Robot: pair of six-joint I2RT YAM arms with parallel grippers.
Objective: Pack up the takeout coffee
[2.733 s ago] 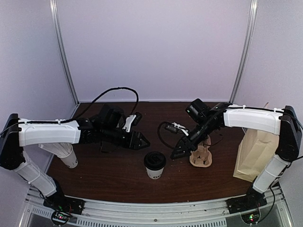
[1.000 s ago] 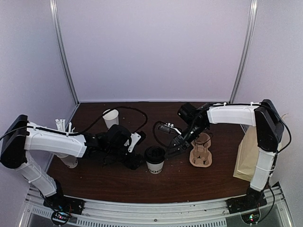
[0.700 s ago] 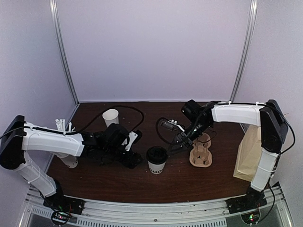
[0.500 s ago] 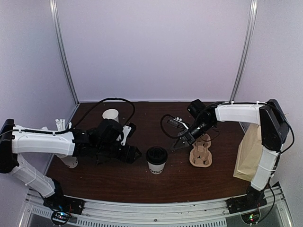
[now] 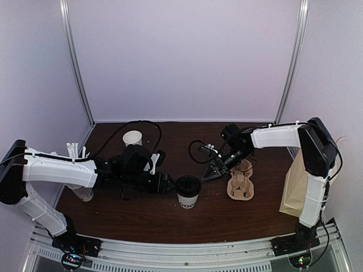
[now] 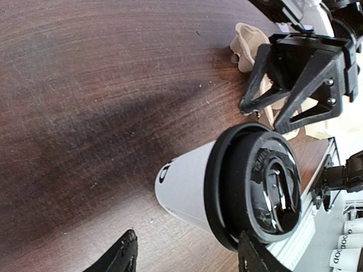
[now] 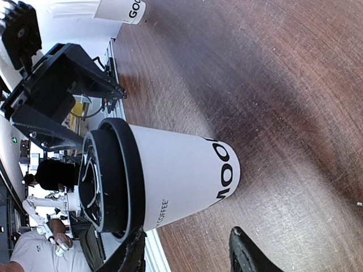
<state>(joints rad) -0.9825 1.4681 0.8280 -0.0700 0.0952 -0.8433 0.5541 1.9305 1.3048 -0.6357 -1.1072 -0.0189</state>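
- The white cup of wrapped straws (image 5: 84, 193) stands at the table's 9 o'clock edge. It is partly hidden under the left arm, and its straws stick up behind the arm.
- A lidless white paper cup (image 5: 132, 138) stands upright at about 11 o'clock from the coffee, well apart from it. It has dark letters on its side.
- The left gripper (image 5: 163, 183) lies low over the dark wood-grain table (image 5: 142, 218), just beside the coffee at its 9 o'clock. Its jaws are spread and hold nothing. In the left wrist view the two black fingertips sit at the bottom edge, one of them near the cup's lid. I cannot tell whether the one nearest the lid touches it.
- The takeout coffee (image 5: 186, 191) stands upright on the table, near the middle and toward the 6 o'clock edge.
  - It is a small tapered white paper cup, narrower at the base.
  - A round black plastic lid with a raised rim and a moulded sip tab covers it.
  - Large dark letters run around the cup near its base, and "COFFEE" is printed small just under the lid.
- The right gripper (image 5: 211, 172) hangs at about 1 o'clock from the coffee, near it but apart. It points down at the coffee with its jaws parted and nothing between them.
- The brown moulded-pulp cup carrier (image 5: 241, 182) lies at the coffee's 3 o'clock, with the right gripper just beside its left rim.
- A tan paper bag (image 5: 302, 187) stands at the table's 3 o'clock edge.
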